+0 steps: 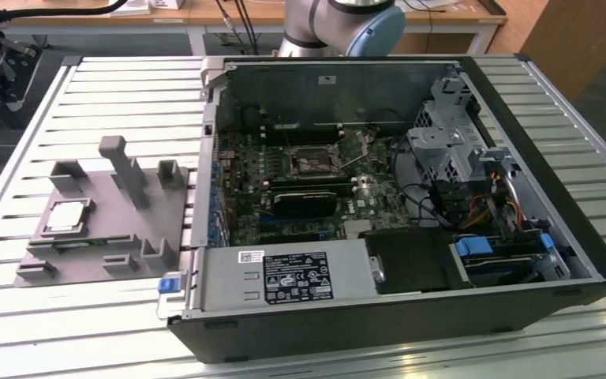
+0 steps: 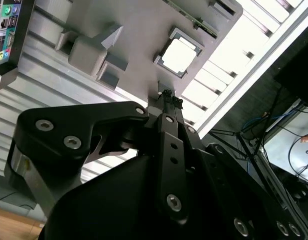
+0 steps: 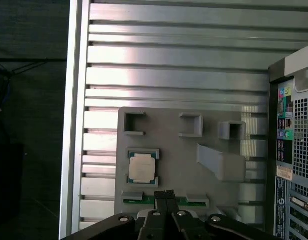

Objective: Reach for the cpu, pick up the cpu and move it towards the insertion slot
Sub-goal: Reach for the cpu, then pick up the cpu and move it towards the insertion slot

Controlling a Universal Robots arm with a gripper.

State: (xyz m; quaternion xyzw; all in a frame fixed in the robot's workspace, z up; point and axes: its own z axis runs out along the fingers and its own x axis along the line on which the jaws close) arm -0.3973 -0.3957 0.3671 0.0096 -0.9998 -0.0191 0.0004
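Note:
The cpu (image 1: 66, 215) is a small silvery-white square chip with a thin blue-green rim, lying flat in a recess of the grey plastic tray (image 1: 98, 245) at the exterior view's left. Both wrist views show the cpu (image 2: 177, 55) (image 3: 142, 167) well below my gripper (image 2: 167, 95) (image 3: 165, 194). The black fingers are pressed together, shut on nothing and apart from the chip. The insertion slot (image 1: 311, 160) is a square black socket framed in silver, on the green motherboard inside the open computer case (image 1: 555, 237).
The tray carries upright grey posts (image 1: 124, 166) and low blocks around the chip. The case's metal wall (image 1: 211, 158) stands between tray and motherboard. A black card (image 1: 303, 201), a power supply (image 1: 282, 276) and cables (image 1: 482, 213) crowd the case. The slatted aluminium table (image 1: 124, 87) ends near the tray.

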